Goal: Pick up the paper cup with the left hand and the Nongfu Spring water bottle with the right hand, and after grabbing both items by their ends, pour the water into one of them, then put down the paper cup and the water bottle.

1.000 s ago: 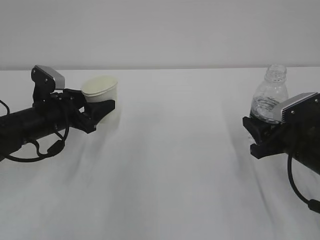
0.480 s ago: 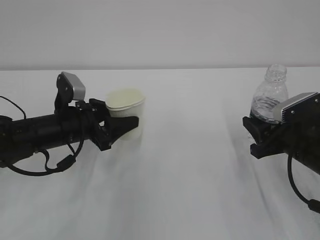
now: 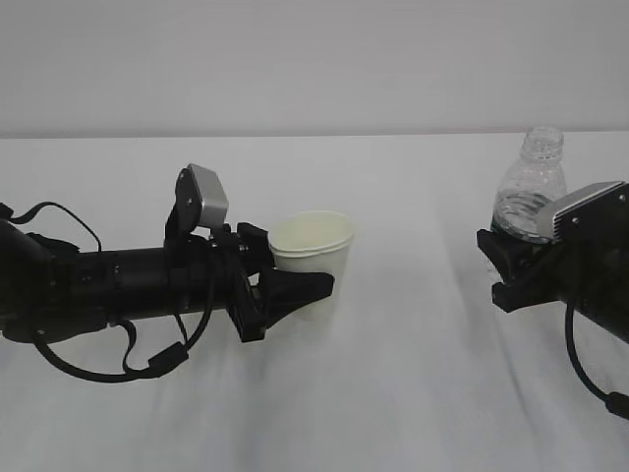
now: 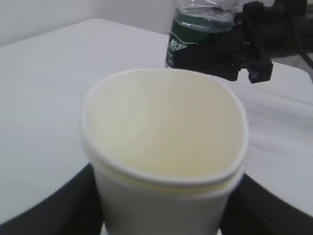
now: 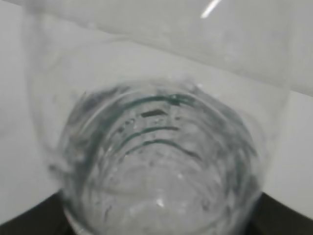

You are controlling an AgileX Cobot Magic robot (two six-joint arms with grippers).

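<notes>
The small cream-tinted paper cup [image 3: 312, 258] with its rolled rim sits upright between the fingers of my left claw [image 3: 295, 290], carried just above the white table [image 3: 393, 393], at about the middle in the exterior view. My black fingers clasp its lower body from both sides, jaws standing fairly wide to take its girth. Through my left wrist camera the cup [image 4: 166, 161] fills the view, its rim squeezed slightly out of round, its inside pale and dry as far as I can see.

Well apart to the right, my right claw [image 3: 516, 258] holds the small clear plastic bottle [image 3: 531, 192] by its lower half, upright, with its capless threaded neck on top. Its dark green label band [image 4: 193, 36] shows in the left wrist view, just above my black fingers. Clear water [image 5: 161, 161] lies in the ribbed body, seen close through the right wrist camera.

My left arm [image 3: 108, 285] stretches low over the table, a loose black cable [image 3: 118, 359] drooping under it and the grey camera box [image 3: 201, 197] standing above.
</notes>
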